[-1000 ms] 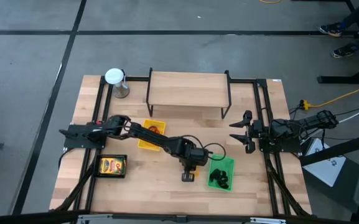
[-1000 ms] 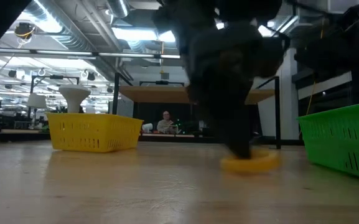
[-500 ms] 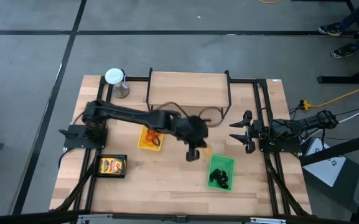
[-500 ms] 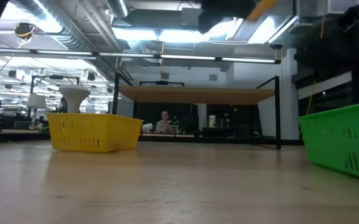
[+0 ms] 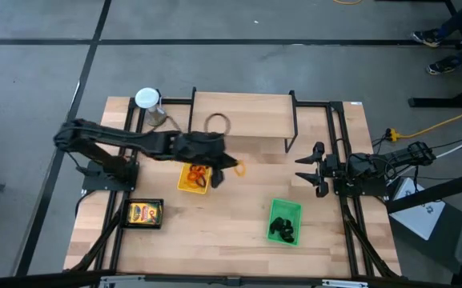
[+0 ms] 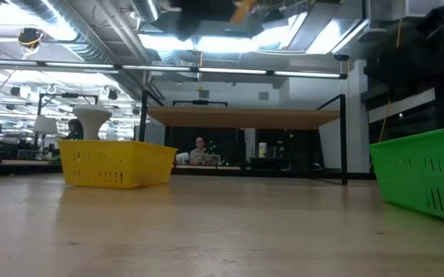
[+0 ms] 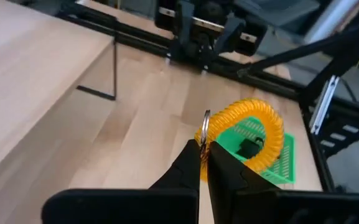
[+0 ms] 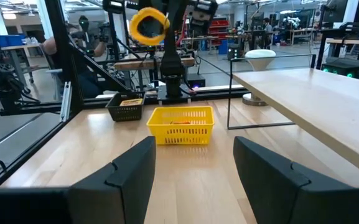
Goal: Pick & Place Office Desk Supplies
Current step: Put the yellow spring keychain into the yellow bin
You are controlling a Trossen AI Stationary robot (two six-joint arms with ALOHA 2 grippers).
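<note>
My left gripper (image 5: 227, 165) hangs in the air above the table, just right of the yellow tray (image 5: 193, 181), and is shut on an orange coiled ring (image 7: 272, 138). The ring also shows high up in the right wrist view (image 8: 149, 25) and at the top of the low view (image 6: 242, 9). More orange rings lie in the yellow tray. Black clips (image 5: 282, 230) lie in the green tray (image 5: 285, 210). A yellow printed box (image 5: 144, 214) lies in the black tray. My right gripper (image 5: 309, 169) waits open at the table's right side. My left gripper pinches the orange coiled ring between its two fingertips (image 7: 193, 151), at the spot where a small metal ring (image 7: 205, 123) joins the coil. The ring is lifted clear of the table and stands out beyond the fingertips.
A raised wooden shelf (image 5: 243, 116) on black legs stands at the far middle. A grey cylinder with a white round top (image 5: 149, 102) stands at the far left. Bare wood lies between the yellow and green trays. People show in the room beyond the table.
My left gripper, shut on the orange ring, has risen from the table beside the green tray and swung toward the far edge and the left, ending next to the yellow tray. The ring has been lifted clear of the table with it.
</note>
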